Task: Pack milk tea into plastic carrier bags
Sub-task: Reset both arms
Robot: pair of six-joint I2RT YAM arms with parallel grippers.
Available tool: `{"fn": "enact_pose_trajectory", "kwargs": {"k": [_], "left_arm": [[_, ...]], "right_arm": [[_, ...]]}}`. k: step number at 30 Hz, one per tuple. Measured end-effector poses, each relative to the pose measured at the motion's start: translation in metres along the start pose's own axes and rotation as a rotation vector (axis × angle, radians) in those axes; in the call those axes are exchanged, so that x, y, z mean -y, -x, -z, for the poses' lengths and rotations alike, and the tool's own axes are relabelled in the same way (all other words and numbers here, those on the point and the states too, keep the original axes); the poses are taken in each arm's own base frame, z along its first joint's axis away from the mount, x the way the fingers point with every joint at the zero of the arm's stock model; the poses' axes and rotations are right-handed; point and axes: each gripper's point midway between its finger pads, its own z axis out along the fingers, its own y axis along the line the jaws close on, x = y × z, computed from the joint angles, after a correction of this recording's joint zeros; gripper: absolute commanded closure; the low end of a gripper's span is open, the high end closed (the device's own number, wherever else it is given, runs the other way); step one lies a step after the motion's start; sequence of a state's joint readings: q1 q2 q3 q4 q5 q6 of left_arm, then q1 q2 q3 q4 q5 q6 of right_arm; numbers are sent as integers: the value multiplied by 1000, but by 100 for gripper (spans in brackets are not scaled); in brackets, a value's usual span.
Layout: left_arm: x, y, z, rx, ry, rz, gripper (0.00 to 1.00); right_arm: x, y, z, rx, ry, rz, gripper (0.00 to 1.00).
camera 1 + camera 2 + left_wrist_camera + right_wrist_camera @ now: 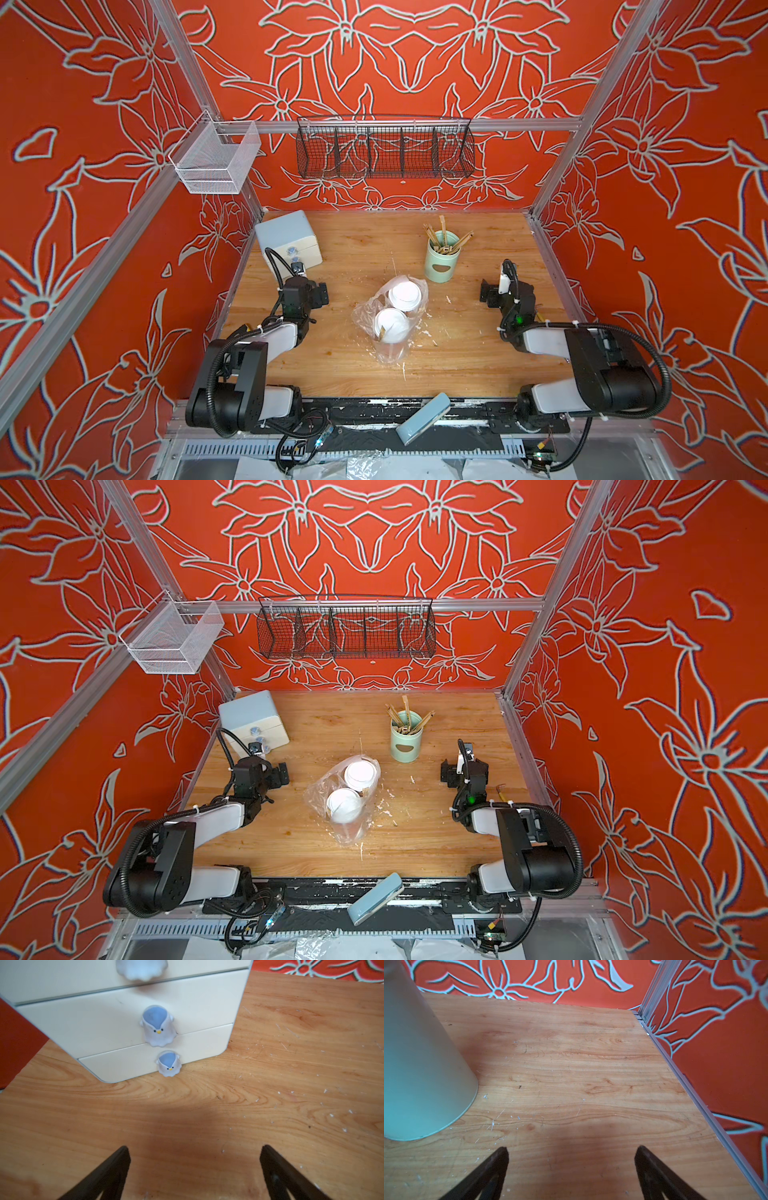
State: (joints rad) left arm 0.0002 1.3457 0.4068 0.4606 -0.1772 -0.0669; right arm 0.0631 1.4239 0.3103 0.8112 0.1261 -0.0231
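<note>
Here the two milk tea cups stand upright near the middle of the bench (478, 365), touching each other. The far cup (402, 294) and the near cup (391, 325) both show white dome lids in both top views. The clear plastic bag (365, 316) is gathered around the pair, its crinkled film bulging toward the left edge and covering the near cup's wall down to the wood. Whether the film also covers the lids cannot be told.

The left gripper (194, 1151) hangs over bare wood toward the far-left corner, jaws spread wide with nothing between them. It faces the drawer box (124, 1022), whose penguin knobs (158, 1026) show in the left wrist view. The right gripper (572, 1151) hangs near the right edge, jaws equally wide and empty. It is just beside the mint-green cylinder (421, 1064), which holds wooden sticks (442, 237). Both grippers are well apart from the bag and cups.
</note>
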Motion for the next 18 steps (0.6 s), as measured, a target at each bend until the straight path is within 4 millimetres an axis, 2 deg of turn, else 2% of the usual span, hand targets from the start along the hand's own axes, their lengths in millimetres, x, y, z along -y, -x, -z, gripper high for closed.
{"fn": "enact_pose_trajectory", "kwargs": {"k": [18], "left_arm": [[4,3,0,10,-24,1,3]], "right_arm": [[1,-2,-1,-15,15,-8,3]]}}
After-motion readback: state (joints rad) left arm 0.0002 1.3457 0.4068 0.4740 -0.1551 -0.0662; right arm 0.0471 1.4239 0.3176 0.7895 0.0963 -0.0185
